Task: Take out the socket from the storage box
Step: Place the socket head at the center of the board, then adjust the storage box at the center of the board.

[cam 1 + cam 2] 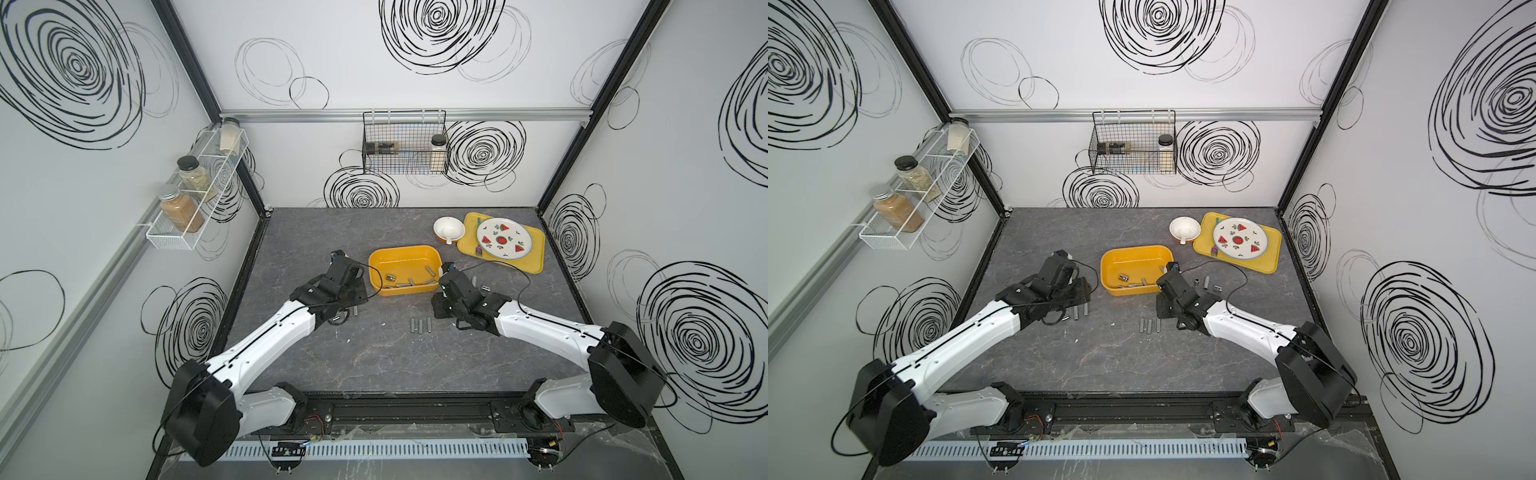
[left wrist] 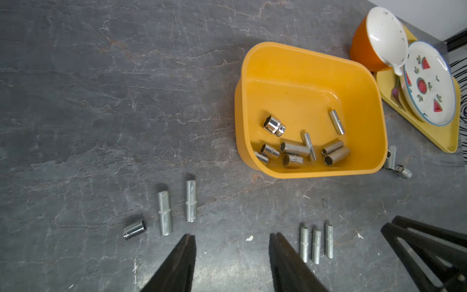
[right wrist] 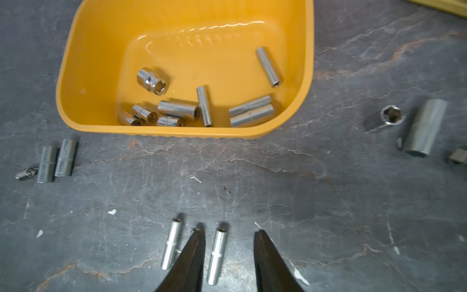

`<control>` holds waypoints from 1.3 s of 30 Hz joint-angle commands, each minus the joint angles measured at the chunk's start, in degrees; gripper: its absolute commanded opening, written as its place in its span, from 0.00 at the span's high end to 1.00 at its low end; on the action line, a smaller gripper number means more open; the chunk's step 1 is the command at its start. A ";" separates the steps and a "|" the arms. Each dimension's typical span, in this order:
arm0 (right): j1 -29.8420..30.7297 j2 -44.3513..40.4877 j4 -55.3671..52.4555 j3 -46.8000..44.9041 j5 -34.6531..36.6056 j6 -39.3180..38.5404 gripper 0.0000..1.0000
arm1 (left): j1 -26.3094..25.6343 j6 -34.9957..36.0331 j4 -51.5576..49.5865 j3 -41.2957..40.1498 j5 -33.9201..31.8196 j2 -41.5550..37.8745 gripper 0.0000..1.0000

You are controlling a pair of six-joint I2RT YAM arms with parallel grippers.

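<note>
Placement: parted right gripper [image 3: 228,230] straddled a slim silver metal socket [image 3: 216,255]; left gripper [image 2: 232,234] gaped empty. Next, probably, into the yellow-orange plastic storage box [image 3: 83,63].

Honestly couldn't read any text, labels, brands or numbers on anything, not even the spice jars.

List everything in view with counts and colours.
storage box: one, yellow-orange, mid-table
sockets in box: nine, silver, on its floor
sockets on the table: nine, silver, three groups near the box
tray: one, yellow, far right
plate: one, white with watermelons, on tray
fork: one, purple, on tray
bowl: one, white inside, beside tray
jars: four, three in white wall rack, one in black basket
left gripper: black, open, empty
right gripper: black, open, over middle group
</note>
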 commanded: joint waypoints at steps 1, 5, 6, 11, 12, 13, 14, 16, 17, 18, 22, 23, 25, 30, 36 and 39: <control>-0.26 -2.29 0.17 -2.09 3.15 -2.54 0.63 | -0.52 -0.16 5.27 5.78 -1.07 7.01 0.45; -0.39 -3.90 1.04 -3.07 1.93 -2.59 0.63 | -0.32 -0.28 4.93 10.91 -2.02 16.15 0.47; -0.33 -4.12 0.99 -3.16 1.90 -2.71 0.63 | -0.31 -0.45 5.05 11.59 -2.46 17.88 0.47; -0.38 -5.28 0.85 -3.88 1.46 -2.87 0.63 | -0.38 -1.16 5.80 13.19 -2.45 25.03 0.49; -0.33 -5.30 0.73 -3.86 1.53 -2.86 0.63 | -0.34 -1.37 5.80 13.54 -2.44 26.45 0.50; -0.33 -5.34 0.56 -3.78 1.51 -2.89 0.63 | -0.27 -1.59 5.80 13.75 -2.44 27.55 0.51; -0.33 -5.24 0.46 -3.80 1.45 -2.94 0.63 | -0.28 -1.73 5.80 13.85 -2.45 28.62 0.52; -0.33 -5.22 0.54 -3.90 1.32 -2.98 0.63 | -0.30 -1.82 6.06 13.79 -2.46 30.09 0.53; -0.33 -5.20 0.54 -4.03 1.34 -3.03 0.63 | -0.28 -1.82 6.14 13.87 -2.90 30.68 0.54; -0.35 -5.21 0.67 -4.23 1.33 -2.98 0.63 | -0.21 -1.76 6.10 13.96 -3.28 31.20 0.55; -0.36 -4.56 0.80 -4.46 1.01 -2.89 0.63 | 0.20 -1.65 5.81 14.55 -3.62 32.42 0.59; -0.35 -4.34 0.80 -4.39 0.97 -2.98 0.63 | 0.25 -1.56 5.80 14.58 -3.57 32.41 0.60; -0.33 -4.05 0.94 -4.39 0.89 -2.96 0.63 | 0.33 -1.56 5.80 14.60 -3.60 32.07 0.63; -0.39 -3.24 1.33 -4.39 0.56 -2.98 0.63 | 0.98 -1.93 4.93 15.15 -3.09 31.57 0.81; -0.42 -3.07 0.51 -2.38 1.07 -3.62 0.63 | 1.03 -2.74 3.41 15.10 -1.82 30.66 1.00; -0.47 -3.54 0.71 -2.34 1.49 -3.66 0.63 | 1.07 -2.96 1.55 15.66 -1.84 30.12 1.00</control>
